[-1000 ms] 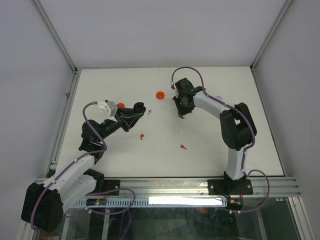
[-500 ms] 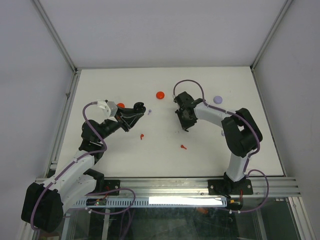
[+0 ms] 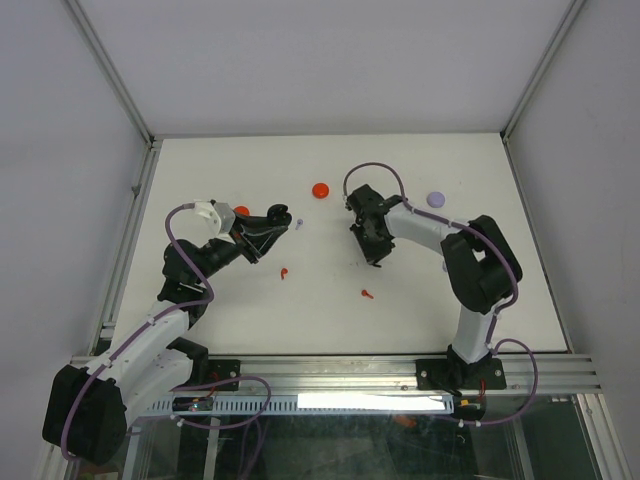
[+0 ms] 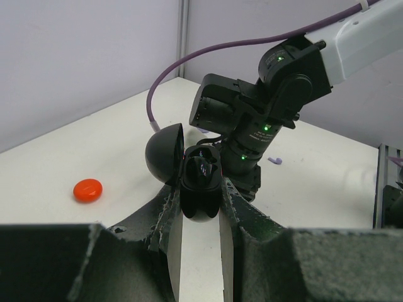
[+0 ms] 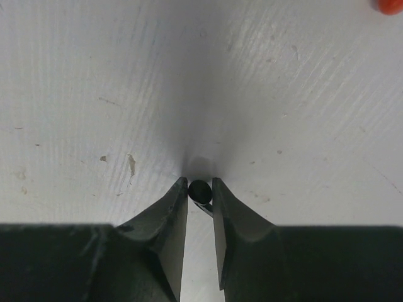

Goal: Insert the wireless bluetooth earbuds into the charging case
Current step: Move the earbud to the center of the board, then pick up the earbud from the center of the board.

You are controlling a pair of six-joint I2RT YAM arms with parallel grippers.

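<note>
My left gripper (image 4: 200, 217) is shut on the black charging case (image 4: 200, 189), whose lid (image 4: 165, 154) hangs open to the left. In the top view it (image 3: 270, 228) hovers left of centre. My right gripper (image 5: 200, 189) points straight down at the table, its fingertips pressed against both sides of a small black earbud (image 5: 199, 191). In the top view it (image 3: 372, 256) stands right of centre. Two red earbuds (image 3: 284, 272) (image 3: 367, 294) lie on the table nearer the bases. A lavender earbud (image 3: 298, 222) lies just past the case.
Red discs (image 3: 320, 189) (image 3: 241, 210) and a lavender disc (image 3: 435, 199) lie toward the back of the white table (image 3: 200, 160). A red object (image 5: 390, 5) shows at the top right corner of the right wrist view. Metal frame rails border the table.
My right gripper has moved toward the bases and down to the table, and its tips now stand on either side of the black earbud. The left arm and the case have stayed still.
</note>
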